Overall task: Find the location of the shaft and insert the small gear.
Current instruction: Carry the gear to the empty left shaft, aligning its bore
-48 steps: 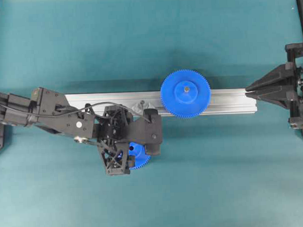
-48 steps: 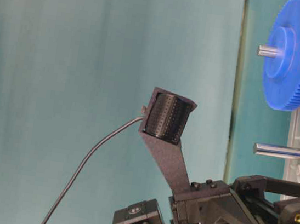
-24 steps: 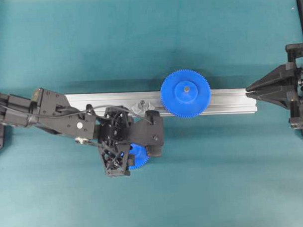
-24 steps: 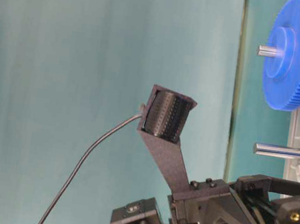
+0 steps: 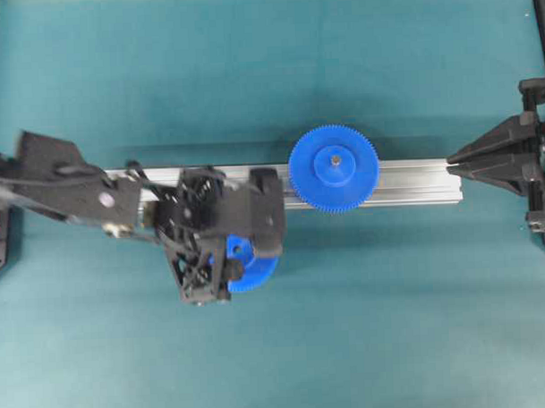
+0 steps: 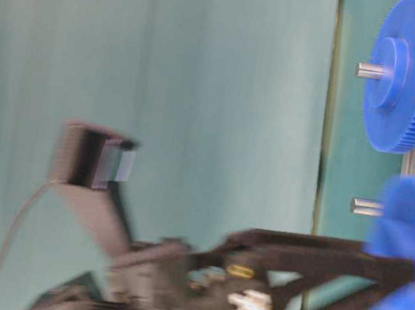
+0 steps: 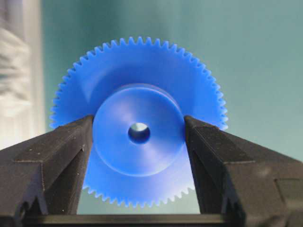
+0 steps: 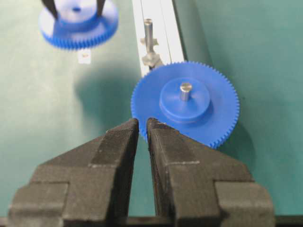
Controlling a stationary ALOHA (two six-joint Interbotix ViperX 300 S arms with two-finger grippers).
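Gripping the small gear by its raised hub, the left gripper holds it above the cloth beside the rail. Two gears show (the larger gear sits on the rail) and one bare shaft. The right gripper, nearly closed, holds nothing.

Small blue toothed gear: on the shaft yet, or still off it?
Off. The small blue toothed gear hangs in the left gripper, clamped by its hub, clear of the short grey metal shaft standing bare on the rail.
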